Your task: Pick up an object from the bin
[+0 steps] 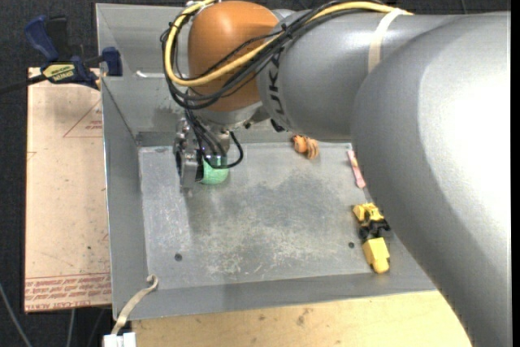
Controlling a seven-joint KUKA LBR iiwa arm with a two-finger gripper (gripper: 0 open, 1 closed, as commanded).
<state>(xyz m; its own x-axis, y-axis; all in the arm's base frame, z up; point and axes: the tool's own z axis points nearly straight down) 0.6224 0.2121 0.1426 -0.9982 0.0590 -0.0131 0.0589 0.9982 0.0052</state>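
The arm [349, 85] comes into the bin [260, 240] from the right and bends down over its far left corner. An orange cover [231, 45] sits on the wrist, with yellow and black cables [173, 69] looped around it. Under the cover the claw [192, 171] hangs low over the bin floor, close to the back wall and the left wall.

A small green thing [216, 174], rounded and pale mint in colour, lies right at the claw's tip, on its right side in the view. It is touching the claw or just beside it; which of the two cannot be told. The dark body of the claw and a black cable loop cover part of the green thing's top. Whether the claw is clenched, released or grasping the green thing cannot be told from this angle.

The other things lie well apart from the claw. A small orange lump [305, 145] sits at the foot of the back wall, to the right of the claw, close under the arm. A thin pink stick [356, 169] lies farther right, slanting down toward the front. Near the front right corner lies a yellow and black toy [372, 238], longish, with its yellow end pointing to the front. The middle of the bin floor is scuffed grey metal
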